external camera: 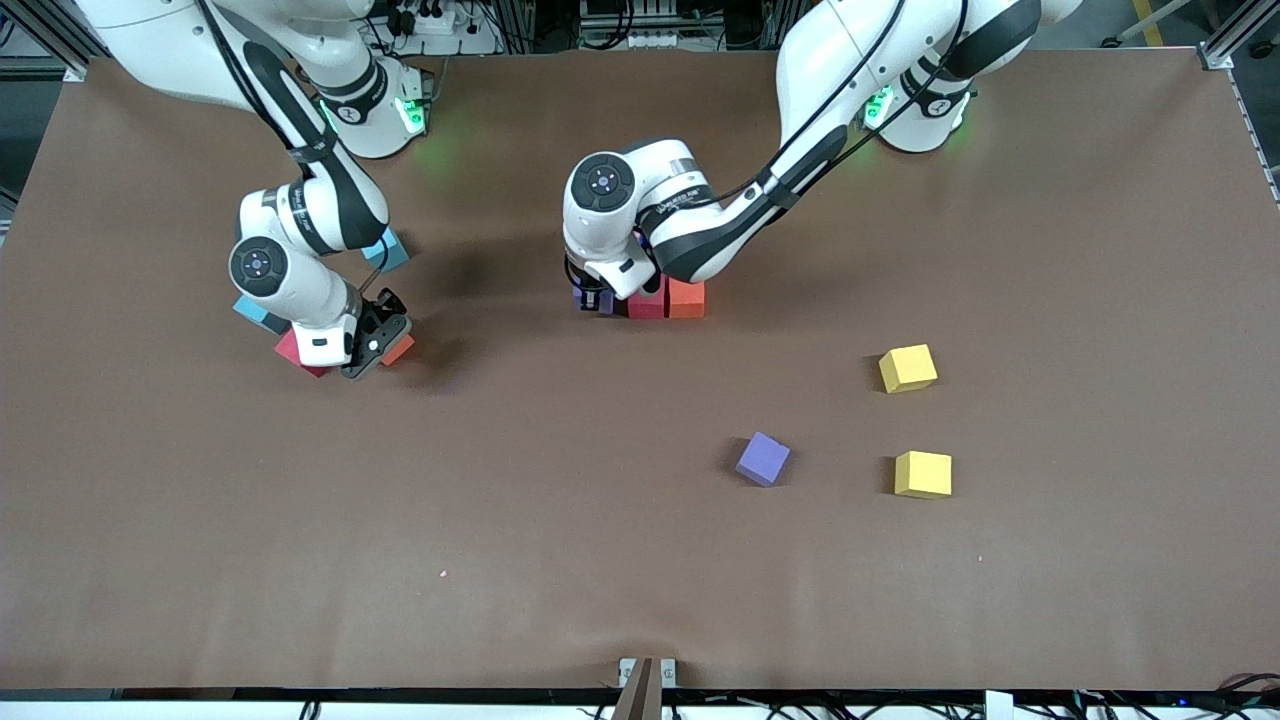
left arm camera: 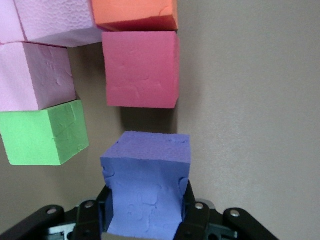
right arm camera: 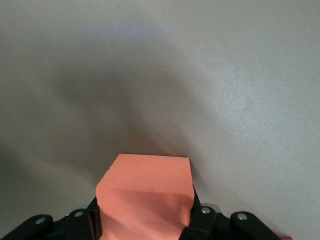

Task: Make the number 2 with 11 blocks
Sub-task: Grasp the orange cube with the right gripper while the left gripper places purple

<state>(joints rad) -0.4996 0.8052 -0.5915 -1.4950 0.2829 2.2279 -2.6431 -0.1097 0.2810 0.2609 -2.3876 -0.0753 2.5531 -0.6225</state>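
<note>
In the front view, the left gripper (external camera: 597, 297) is seen low at the table's middle, by a row of a purple block (external camera: 583, 296), a red block (external camera: 647, 303) and an orange block (external camera: 686, 298); the right gripper (external camera: 378, 340) is down at the right arm's end of the table, among a second red block (external camera: 292, 349), a second orange block (external camera: 399, 349) and two light-blue cubes (external camera: 388, 250). Loose toward the left arm's end lie another purple block (external camera: 763, 459) and two yellow blocks (external camera: 908, 368), well apart from the row. In the left wrist view, the purple block (left arm camera: 147, 187) is clamped between the fingers (left arm camera: 192, 212), just short of the red block (left arm camera: 141, 69), with the orange block (left arm camera: 135, 14), pink blocks (left arm camera: 35, 75) and a green block (left arm camera: 44, 131) close by; these neighbours could be nudged during placing. In the right wrist view, the orange block (right arm camera: 145, 197) is between the closing fingers (right arm camera: 200, 220), its face creased, over bare table (right arm camera: 210, 75). The blocks are judged light, soft foam that dents under grip, so flat opposite faces should be taken gently.
</note>
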